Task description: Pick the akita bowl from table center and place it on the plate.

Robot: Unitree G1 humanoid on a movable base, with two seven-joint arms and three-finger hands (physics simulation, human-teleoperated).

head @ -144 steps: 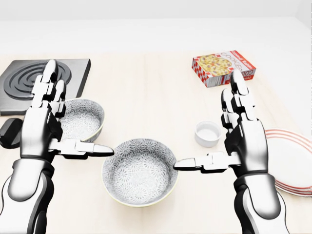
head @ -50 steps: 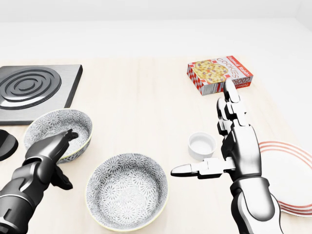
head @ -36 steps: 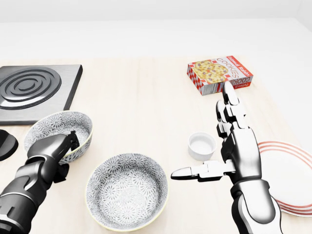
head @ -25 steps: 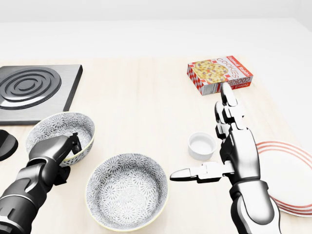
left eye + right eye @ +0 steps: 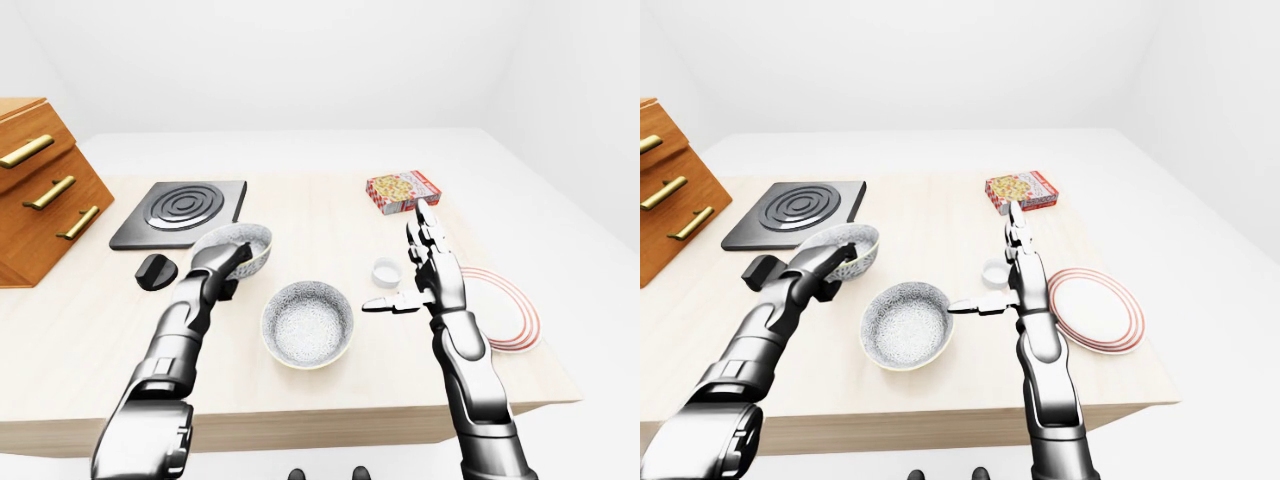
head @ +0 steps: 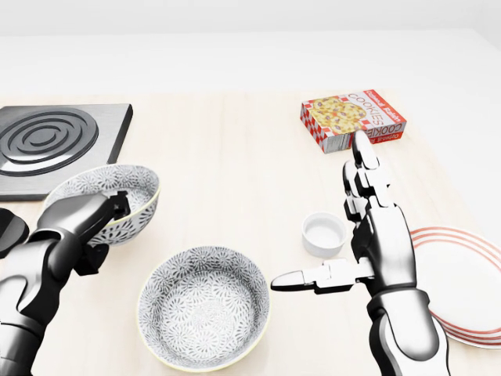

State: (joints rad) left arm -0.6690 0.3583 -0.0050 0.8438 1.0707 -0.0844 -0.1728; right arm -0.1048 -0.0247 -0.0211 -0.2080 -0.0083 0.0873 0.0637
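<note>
Right now my left hand [image 6: 82, 219] has its fingers curled shut over the near rim of the akita bowl [image 6: 129, 186] at the left of the head view. I take this one for the task's bowl, though a twin bowl [image 6: 203, 305] sits at lower centre, and it is tipped, seemingly just off the desk [image 6: 235, 157]. My right hand [image 6: 376, 243] is spread wide and holds nothing, hanging between the white cup [image 6: 323, 233] and the plate [image 6: 462, 286] at lower right. A rim pinch lets a bowl swing, so I should level it first, carry it high over the twin and the cup, and use the free hand under its far side or move it clear of the plate.
</note>
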